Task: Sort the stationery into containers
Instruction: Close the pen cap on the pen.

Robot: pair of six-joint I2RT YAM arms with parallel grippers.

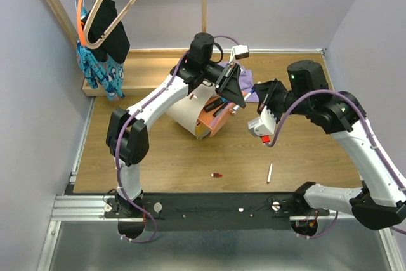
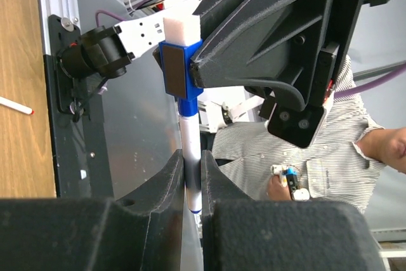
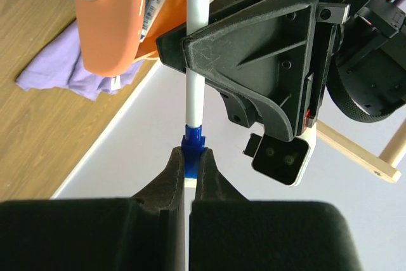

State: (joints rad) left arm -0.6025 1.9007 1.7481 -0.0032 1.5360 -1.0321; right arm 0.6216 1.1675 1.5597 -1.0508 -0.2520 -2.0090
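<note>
Marker (image 3: 195, 80) gripped by both arms' jaws, aloft near drum (image 1: 184, 115).

The left arm (image 1: 158, 98) and right arm (image 1: 374, 149) share white shells, black joints and looping purple cables (image 1: 317, 93); each one's 2 fingers (image 3: 166, 179) are grainy matte black.
</note>
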